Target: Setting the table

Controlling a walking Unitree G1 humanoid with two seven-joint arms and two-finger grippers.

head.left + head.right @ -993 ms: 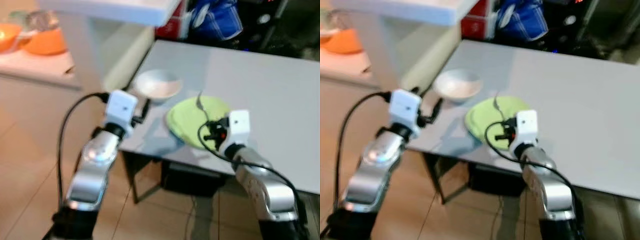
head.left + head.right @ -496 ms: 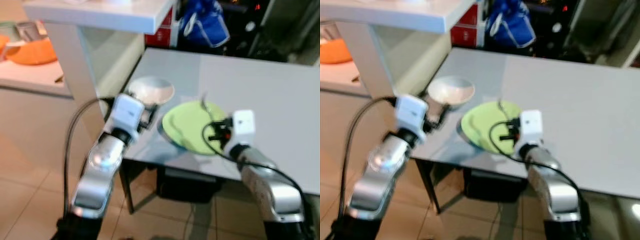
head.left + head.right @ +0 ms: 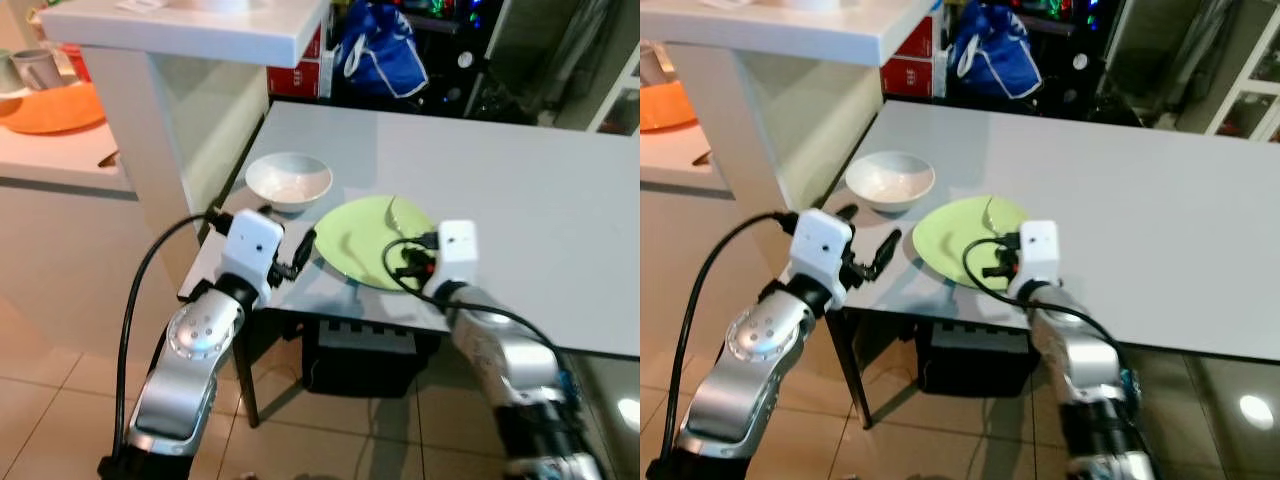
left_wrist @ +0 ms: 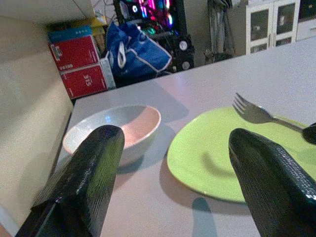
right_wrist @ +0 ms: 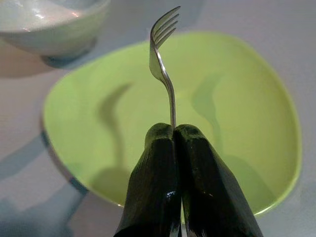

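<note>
Before me stood a pale grey table (image 3: 520, 180) on a tiled floor (image 3: 60, 400). Near its left front corner sat a white bowl (image 3: 289, 181), and just beside it, on my right, lay a lime-green plate (image 3: 365, 255), the two apart.

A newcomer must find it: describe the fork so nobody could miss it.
On the grey table, near its front left corner, lies a lime-green plate beside a white bowl. The fork is held above that plate, pinched in the right claw: the one slim metal thing there.
</note>
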